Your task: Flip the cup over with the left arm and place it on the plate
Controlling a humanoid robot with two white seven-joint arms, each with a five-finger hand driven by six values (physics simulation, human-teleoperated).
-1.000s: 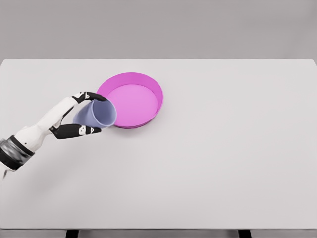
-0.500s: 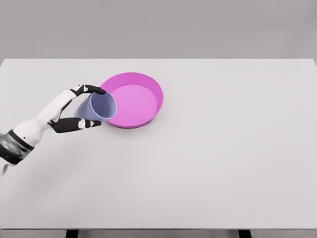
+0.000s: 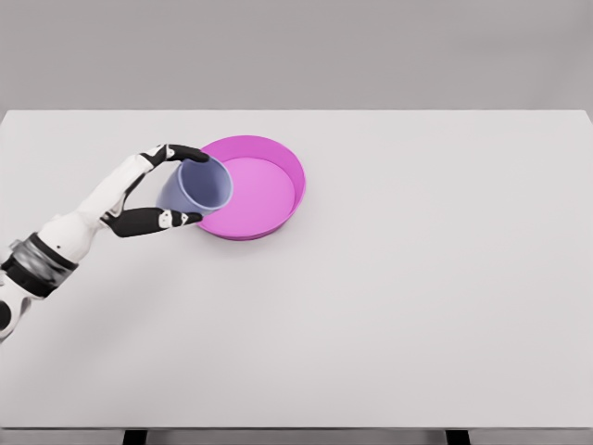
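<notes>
The lavender cup (image 3: 196, 187) is being grasped by the left hand (image 3: 148, 193), its dark fingers (image 3: 157, 221) being wrapped around the cup's sides from above and below. The cup is being held tilted on its side, its open mouth being turned toward the camera and to the right, over the left rim of the magenta plate (image 3: 278, 158). The plate is being carried by the white surface (image 3: 417, 278).

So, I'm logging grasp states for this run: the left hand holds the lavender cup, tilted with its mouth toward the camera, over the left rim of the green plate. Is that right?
Not quite: the plate is magenta pink, not green, as the head view shows. The rest stands: the left hand holds the lavender cup, tilted with its mouth toward the camera, over the plate's left rim.
</notes>
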